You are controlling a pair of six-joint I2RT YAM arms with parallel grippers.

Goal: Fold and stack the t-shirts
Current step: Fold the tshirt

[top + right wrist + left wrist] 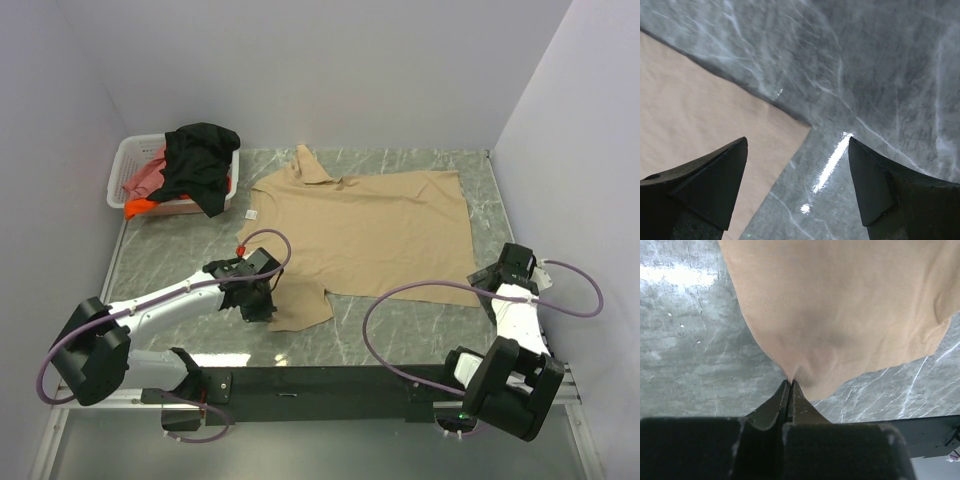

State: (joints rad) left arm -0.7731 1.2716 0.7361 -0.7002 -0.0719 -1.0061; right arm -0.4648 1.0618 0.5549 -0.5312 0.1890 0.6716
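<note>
left claw (790, 384) pinching near-left sleeve of tan shirt (370, 225) | right claw (797, 142) wide open, empty, over near-right hem corner | shirt runs left-right between them

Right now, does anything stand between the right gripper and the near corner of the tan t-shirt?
Nothing visible does. The right gripper hangs open above a corner of the tan t-shirt, with only bare marble table beside it. The left gripper is shut on the shirt's cloth at its other side, away from that corner.

Marble table (185, 238), tan t-shirt (380, 225) spread flat, white basket (122, 170) at corner
</note>
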